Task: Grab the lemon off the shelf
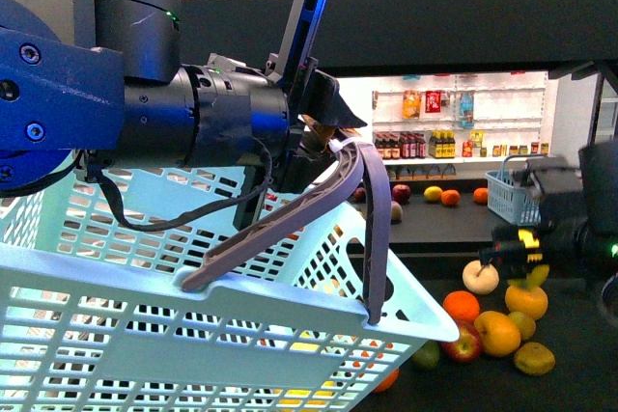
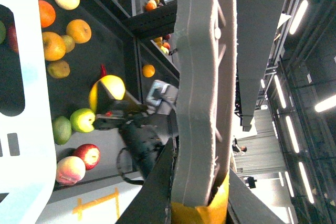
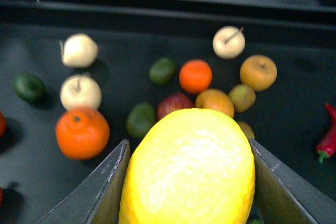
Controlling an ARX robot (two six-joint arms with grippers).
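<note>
At the back of the room white wall shelves [image 1: 454, 132] carry rows of small bottles, and in front of them stands the black shelf [image 1: 570, 335] with wide dark tiers. Loose fruit [image 1: 497, 330] lies in the lower right of the front view: oranges, red and green apples, and one pale apple with a stem. The lemon [image 3: 191, 166] is not lying on the tier. It sits between the two dark fingers [image 3: 102, 190] of the right gripper [image 1: 519, 256], which press on it from both sides. It is held up over the pile of fruit. In the right wrist view it fills the lower middle of the frame, bright yellow with rough skin. The left gripper [image 1: 326, 127] is in the upper left of the front view, and its fingers are closed around the grey handle [image 1: 372, 219] of a pale blue basket [image 1: 116, 335]. The basket hangs tilted and covers the lower left of that view.
</note>
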